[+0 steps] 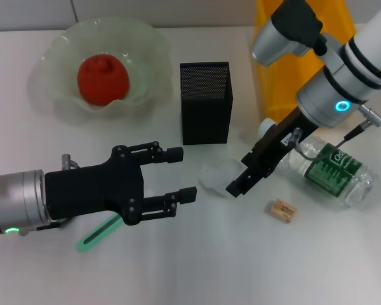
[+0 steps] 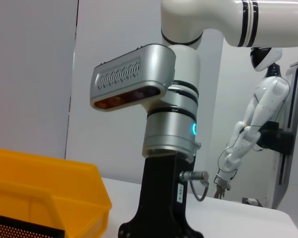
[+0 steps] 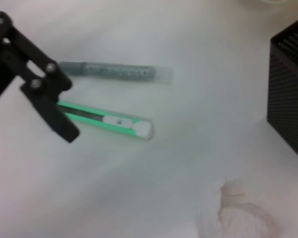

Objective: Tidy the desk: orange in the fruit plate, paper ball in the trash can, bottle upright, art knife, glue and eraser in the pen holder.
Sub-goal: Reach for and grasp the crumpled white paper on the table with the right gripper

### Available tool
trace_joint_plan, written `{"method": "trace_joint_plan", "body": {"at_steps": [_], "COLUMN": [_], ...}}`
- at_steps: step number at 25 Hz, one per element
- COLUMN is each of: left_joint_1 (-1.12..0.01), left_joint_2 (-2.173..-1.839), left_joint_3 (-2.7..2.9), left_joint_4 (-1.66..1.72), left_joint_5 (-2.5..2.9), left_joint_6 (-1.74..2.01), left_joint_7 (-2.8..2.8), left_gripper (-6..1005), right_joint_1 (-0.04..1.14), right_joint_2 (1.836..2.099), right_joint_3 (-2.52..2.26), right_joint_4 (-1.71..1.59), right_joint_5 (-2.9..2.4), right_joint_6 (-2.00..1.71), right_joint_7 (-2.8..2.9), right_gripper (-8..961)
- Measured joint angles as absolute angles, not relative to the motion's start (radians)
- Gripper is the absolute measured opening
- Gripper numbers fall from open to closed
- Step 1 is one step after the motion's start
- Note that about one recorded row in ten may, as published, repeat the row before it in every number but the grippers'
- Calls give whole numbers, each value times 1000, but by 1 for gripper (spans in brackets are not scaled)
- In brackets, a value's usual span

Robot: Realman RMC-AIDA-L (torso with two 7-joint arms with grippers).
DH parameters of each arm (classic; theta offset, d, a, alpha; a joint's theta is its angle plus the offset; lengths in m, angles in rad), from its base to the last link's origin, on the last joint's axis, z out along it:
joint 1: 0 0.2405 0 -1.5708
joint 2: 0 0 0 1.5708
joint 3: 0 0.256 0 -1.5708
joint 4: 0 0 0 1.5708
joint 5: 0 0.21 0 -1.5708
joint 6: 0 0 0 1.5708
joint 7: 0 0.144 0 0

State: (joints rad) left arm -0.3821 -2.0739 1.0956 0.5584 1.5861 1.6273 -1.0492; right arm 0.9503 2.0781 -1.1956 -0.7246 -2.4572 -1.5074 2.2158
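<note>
The orange (image 1: 102,79) lies in the pale green glass fruit plate (image 1: 146,44) at the back left. A black mesh pen holder (image 1: 206,101) stands mid-table. My left gripper (image 1: 185,173) is open and hovers over the green art knife (image 1: 96,232). The right wrist view shows that art knife (image 3: 107,122) beside the grey glue stick (image 3: 114,72), with one of the left fingers (image 3: 49,106) close by. My right gripper (image 1: 239,183) sits right beside the white paper ball (image 1: 216,175). The clear bottle (image 1: 333,171) lies on its side. The tan eraser (image 1: 283,211) lies in front of it.
A yellow trash can (image 1: 286,70) stands at the back right behind my right arm, and the left wrist view shows the same yellow trash can (image 2: 49,183). The table around the eraser is bare white.
</note>
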Motion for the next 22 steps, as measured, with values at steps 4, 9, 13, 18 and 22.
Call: {"method": "trace_joint_plan", "body": {"at_steps": [4, 9, 13, 18, 22], "left_joint_1": [-382, -382, -383, -387, -393], "left_joint_2": [-2074, -2074, -2075, -2075, -2075], "left_joint_3": [1095, 1095, 1095, 1095, 1095], "left_joint_4": [558, 558, 554, 541, 534], "left_joint_5": [1586, 1586, 1586, 1579, 1575], "left_joint_6": [1628, 1628, 1628, 1628, 1625], "left_joint_7": [-1049, -1045, -1038, -1037, -1035], "left_gripper": [687, 685, 683, 681, 679], "right_joint_1": [950, 956, 963, 965, 965], "right_joint_2": [2080, 2084, 2086, 2088, 2088], "right_joint_3": [-1205, -1207, -1208, -1212, -1212], "right_joint_4": [-720, -704, -687, -679, -675], "right_joint_5": [-2451, -2447, -2447, -2445, -2428], "right_joint_6": [-1473, -1445, -1428, -1405, -1404], "right_joint_7": [2217, 2211, 2204, 2202, 2189], "right_gripper": [833, 834, 834, 833, 833]}}
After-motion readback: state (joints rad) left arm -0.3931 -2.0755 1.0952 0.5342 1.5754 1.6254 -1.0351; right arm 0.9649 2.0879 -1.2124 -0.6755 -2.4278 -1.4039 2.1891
